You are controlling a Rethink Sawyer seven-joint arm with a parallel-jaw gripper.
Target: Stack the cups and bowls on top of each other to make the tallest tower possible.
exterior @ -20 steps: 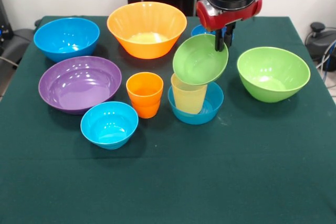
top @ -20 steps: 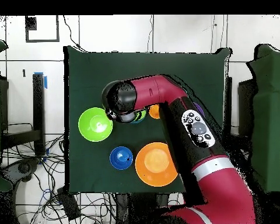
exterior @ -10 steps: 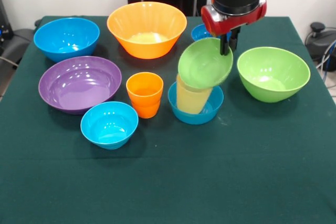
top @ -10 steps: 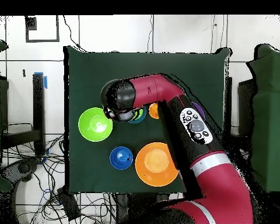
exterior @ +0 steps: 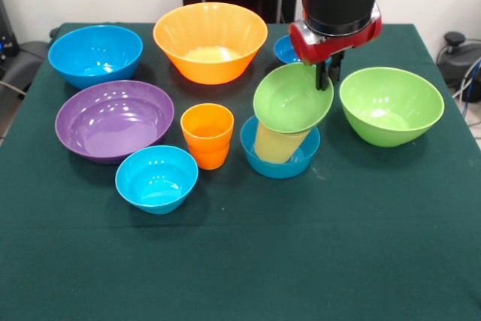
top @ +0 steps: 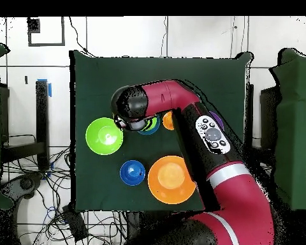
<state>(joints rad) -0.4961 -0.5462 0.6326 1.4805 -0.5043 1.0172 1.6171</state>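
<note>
The pincer [exterior: 325,73] is gripping the far rim of the small green bowl [exterior: 292,98], closed on it; the bowl is tilting toward the camera and sitting on the pale yellow cup [exterior: 276,143]; that cup is leaning inside a light blue bowl [exterior: 279,163] on the green counter [exterior: 301,261]; the orange cup [exterior: 207,134] is standing just beside it.
</note>
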